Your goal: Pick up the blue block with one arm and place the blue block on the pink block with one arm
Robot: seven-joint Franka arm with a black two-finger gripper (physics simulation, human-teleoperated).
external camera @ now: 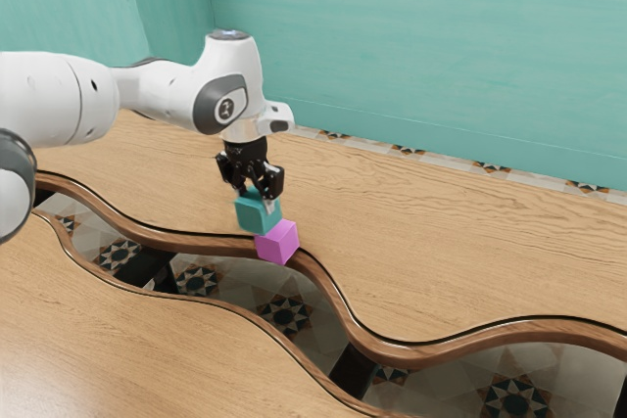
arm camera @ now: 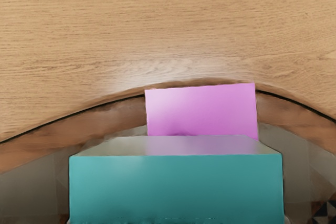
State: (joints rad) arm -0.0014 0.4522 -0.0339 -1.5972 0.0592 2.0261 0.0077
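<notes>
**A:** Where is the small teal-blue cube (external camera: 258, 214)?

**B:** It is pinched between the fingers of the black two-finger gripper (external camera: 257, 193), clear of the pale wooden table (external camera: 441, 242) and just above the small pink cube (external camera: 277, 241).

**A:** Squarely above?

**B:** No, it hangs toward the exterior view's left of it. In the wrist view, most of the pink cube's top shows beyond the blue cube. I can't tell whether they touch.

**A:** So what does the move need?

**B:** I'd say a short shift toward the exterior view's right, then down. The pink cube sits at the table's curved lip (arm camera: 47, 142), so a sideways nudge could push it off.
</notes>
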